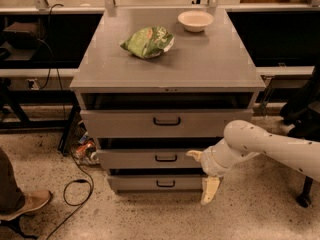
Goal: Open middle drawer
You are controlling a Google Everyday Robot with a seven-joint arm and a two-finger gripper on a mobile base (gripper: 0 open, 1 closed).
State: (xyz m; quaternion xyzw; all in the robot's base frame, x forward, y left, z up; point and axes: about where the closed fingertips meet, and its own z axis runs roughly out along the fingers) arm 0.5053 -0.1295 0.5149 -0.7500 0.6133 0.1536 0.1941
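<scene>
Camera view has the grey cabinet (200, 69) dead centre, and I'm calling the job barely begun. The middle drawer (130, 159) sits at about 6 o'clock from the middle of the frame, between the tall top drawer (115, 124) and the narrow bottom drawer (135, 183). Its front looks flush in the stack to me, with no interior showing, so I judge it shut. Its small black bar handle (165, 158) is bare, with nothing on it. So everything is left: get onto that handle, close on it, and pull straight out. On to the arm (272, 145): it comes in low from 3 o'clock, a fat white forearm sloping down to the wrist at the cabinet's right front corner. The gripper (198, 178) hangs at roughly 5 o'clock of frame centre, just to the 3 o'clock side of the handle. The claw is spread wide and carrying nothing. One finger pokes toward 9 o'clock across the right part of the middle drawer's front; the other points down at 6 o'clock past the bottom drawer toward the floor. I can't tell if the upper finger touches the front. Up top, a green bag (147, 41) and a bowl (195, 20) sit at 12 o'clock, well away from the work.
</scene>
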